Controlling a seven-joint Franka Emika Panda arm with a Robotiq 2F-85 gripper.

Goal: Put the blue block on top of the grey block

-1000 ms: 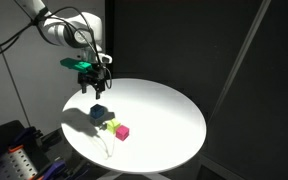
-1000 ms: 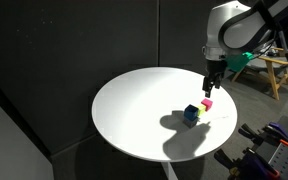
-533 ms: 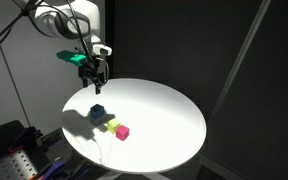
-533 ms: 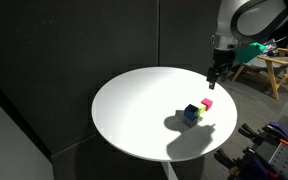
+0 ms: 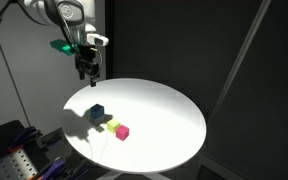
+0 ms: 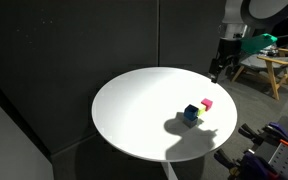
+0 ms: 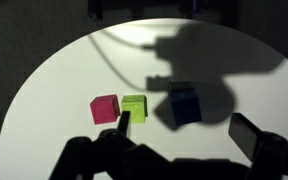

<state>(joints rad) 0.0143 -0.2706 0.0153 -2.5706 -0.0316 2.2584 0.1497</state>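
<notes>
The blue block (image 5: pixel 97 111) sits on the grey block on the round white table (image 5: pixel 164 110), next to a yellow-green cube (image 5: pixel 110 126) and a magenta cube (image 5: pixel 122 131). In the wrist view the blue block (image 7: pixel 184 103) lies in the arm's shadow. A dull dark face just left of and below it may be the grey block, but I cannot tell it from shadow. My gripper (image 5: pixel 87 72) hangs open and empty, well above the table's edge and apart from the blocks. It also shows in an exterior view (image 6: pixel 214 72) and in the wrist view (image 7: pixel 184 130).
Dark curtains surround the table. A wooden frame (image 6: pixel 269 65) stands behind the arm. Equipment racks sit low beside the table (image 5: pixel 14 155) (image 6: pixel 274 135). The arm's shadow falls across the blue block.
My gripper has risen. The blocks have not moved.
</notes>
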